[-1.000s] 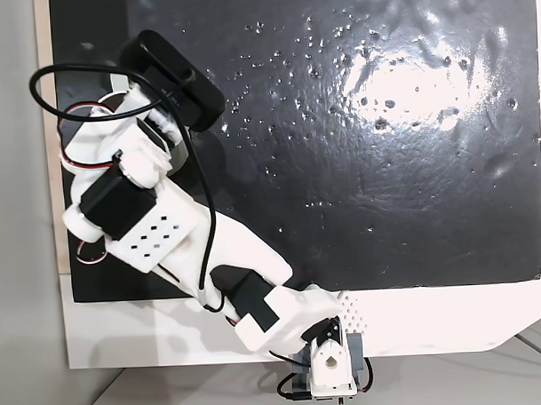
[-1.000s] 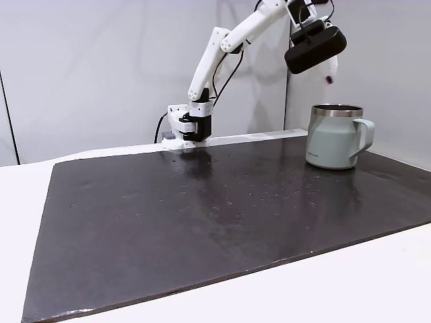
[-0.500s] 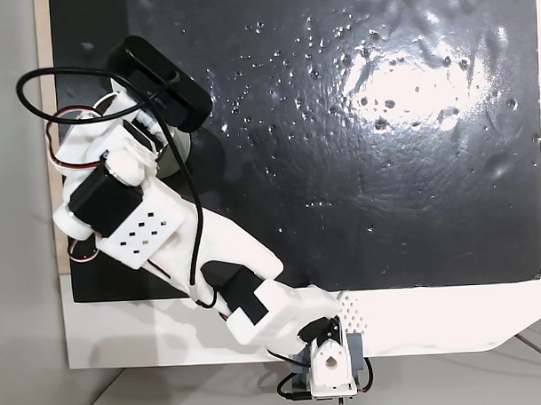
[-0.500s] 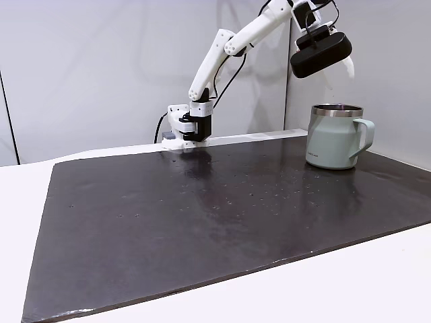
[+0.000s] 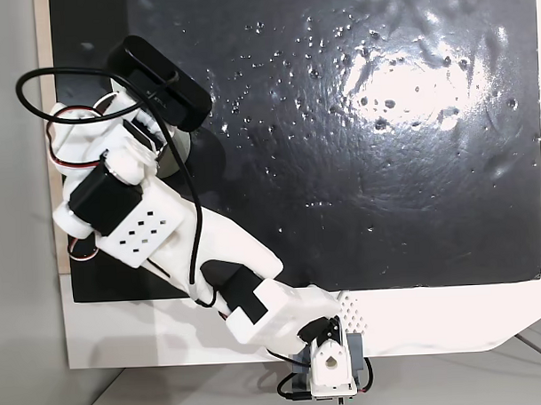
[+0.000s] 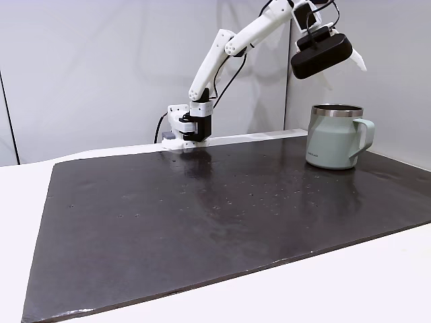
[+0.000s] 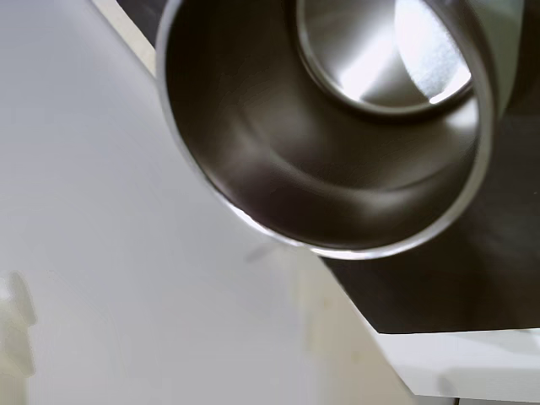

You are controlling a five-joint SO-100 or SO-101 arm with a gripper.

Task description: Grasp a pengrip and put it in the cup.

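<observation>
Compared with a second ago, the purple pengrip that hung under the gripper (image 6: 355,59) above the cup (image 6: 335,145) isn't visible anymore, and the white fingers have swung up and out. So it looks like the drop has happened, though I honestly can't confirm it: the wrist view stares straight down into the cup's shiny steel inside and I don't spot any purple there, since part of the floor is cut off. The claw seems spread with nothing between its fingers in the side fixed view, where one white fingertip (image 6: 359,60) pokes out past the black camera housing (image 6: 320,54), just above the cup's rim. If the piece is in, the thing to do is lift straight up from the cup, clear of the rim, so the mug doesn't get nudged on the dark mat (image 6: 202,215).
</observation>
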